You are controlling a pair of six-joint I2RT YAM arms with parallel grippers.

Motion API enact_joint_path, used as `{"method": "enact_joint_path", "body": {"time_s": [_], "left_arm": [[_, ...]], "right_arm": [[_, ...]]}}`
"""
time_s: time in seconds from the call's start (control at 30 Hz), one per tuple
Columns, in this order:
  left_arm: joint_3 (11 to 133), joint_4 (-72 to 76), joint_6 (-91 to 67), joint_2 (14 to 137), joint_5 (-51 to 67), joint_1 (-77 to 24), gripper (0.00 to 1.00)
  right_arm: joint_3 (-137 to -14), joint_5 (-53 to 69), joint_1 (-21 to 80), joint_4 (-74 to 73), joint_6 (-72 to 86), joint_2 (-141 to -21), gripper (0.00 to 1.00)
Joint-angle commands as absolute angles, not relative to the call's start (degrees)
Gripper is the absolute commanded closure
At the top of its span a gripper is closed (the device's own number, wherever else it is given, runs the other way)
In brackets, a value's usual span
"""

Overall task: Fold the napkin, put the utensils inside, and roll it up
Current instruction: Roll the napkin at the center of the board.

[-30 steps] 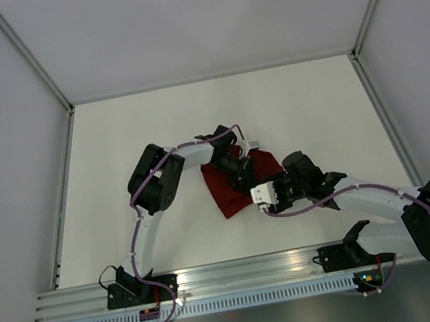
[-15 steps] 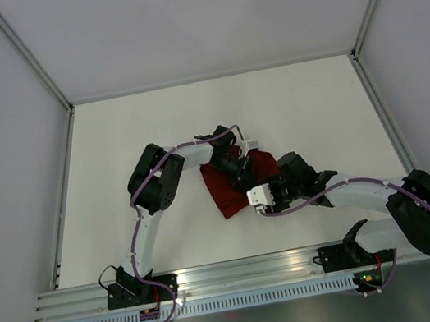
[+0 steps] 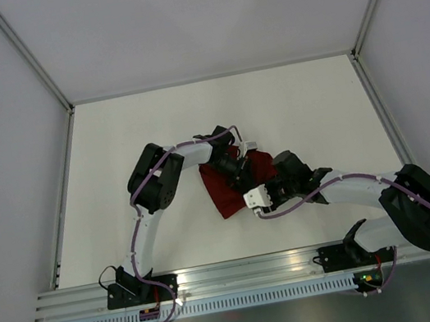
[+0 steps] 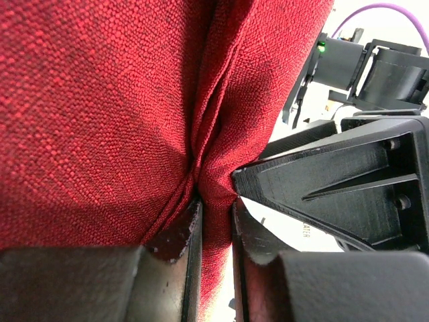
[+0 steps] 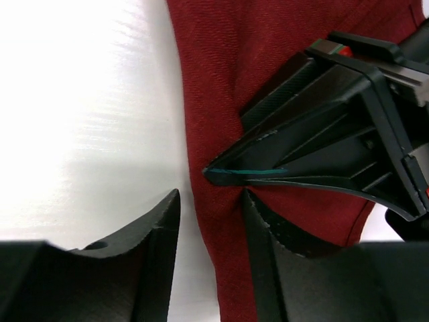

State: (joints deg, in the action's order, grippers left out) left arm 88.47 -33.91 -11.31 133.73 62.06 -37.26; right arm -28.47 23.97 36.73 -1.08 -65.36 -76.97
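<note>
The dark red napkin (image 3: 222, 190) lies bunched on the white table between both arms. My left gripper (image 3: 240, 168) is shut on a raised fold of the napkin (image 4: 100, 100), with the cloth pinched between its jaws (image 4: 213, 225). My right gripper (image 3: 265, 174) meets it from the right. In the right wrist view it stands open (image 5: 211, 198) astride the napkin's edge (image 5: 221, 80): one finger (image 5: 147, 235) is over bare table, clear of the cloth, and the other lies against the fabric just below the left gripper's fingertips (image 5: 268, 176). The utensils are out of view.
The white table (image 3: 135, 133) stretches round the napkin, with grey walls on three sides. An aluminium rail (image 3: 243, 271) with both arm bases runs along the near edge. The two grippers are almost touching over the cloth.
My right arm has slid left toward the napkin and its jaws have narrowed round the cloth's edge. The left gripper has kept its pinch and not moved.
</note>
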Motion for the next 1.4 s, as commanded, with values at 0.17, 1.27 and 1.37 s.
{"method": "enact_joint_path", "body": {"time_s": [0.17, 1.27, 1.37], "left_arm": [[89.74, -37.44, -13.54, 136.67, 58.36, -36.74, 0.98], [68.49, 4.28, -38.31, 108.12, 41.77, -25.42, 0.58], [57.42, 15.88, -42.09, 100.83, 32.98, -22.78, 0.57]], "right_arm": [[-29.97, 22.94, 36.92, -7.47, -68.12, -79.71, 0.49], [-49.38, 35.68, 27.52, -33.37, -72.77, -96.06, 0.86], [-53.43, 37.96, 25.85, -39.26, -74.79, -99.4, 0.86]]}}
